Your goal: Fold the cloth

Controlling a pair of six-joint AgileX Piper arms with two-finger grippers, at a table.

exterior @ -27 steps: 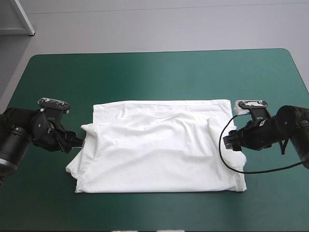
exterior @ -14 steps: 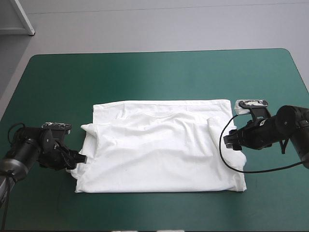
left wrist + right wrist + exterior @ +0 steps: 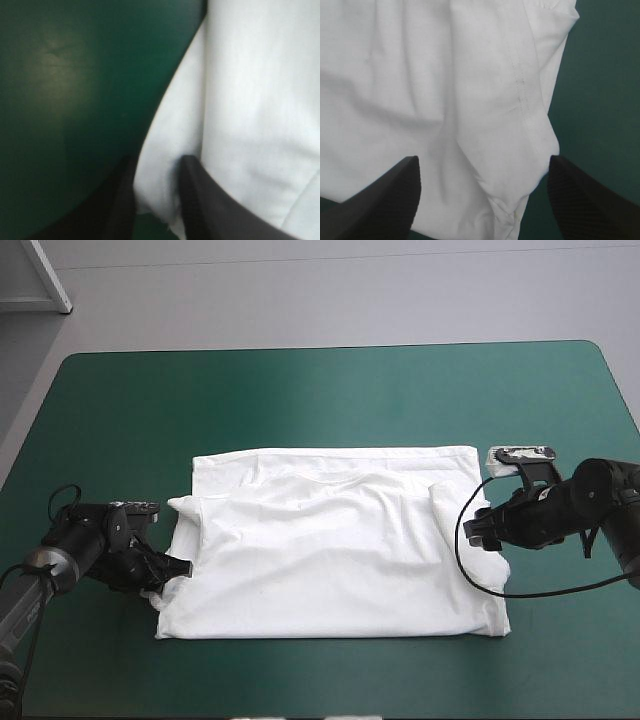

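The white T-shirt (image 3: 330, 550) lies flat in the middle of the teal-green table, with both sleeves folded inward. My left gripper (image 3: 168, 570) is low at the shirt's left edge, near its front left corner. In the left wrist view, the left gripper (image 3: 157, 167) has its fingers nearly together with a fold of the T-shirt (image 3: 250, 100) edge between them. My right gripper (image 3: 482, 532) is at the shirt's right edge beside the folded sleeve. In the right wrist view, the right gripper (image 3: 482, 167) stands open over the T-shirt (image 3: 395, 75) side seam, holding nothing.
The teal-green cover (image 3: 320, 400) shows on every side of the shirt, widest at the left and right sides. A narrower strip of cover lies between the shirt's front edge and the table's near edge.
My left arm has sunk lower and slid toward the near edge, from beside the left sleeve to the shirt's lower left side. The right arm and the shirt have stayed still.
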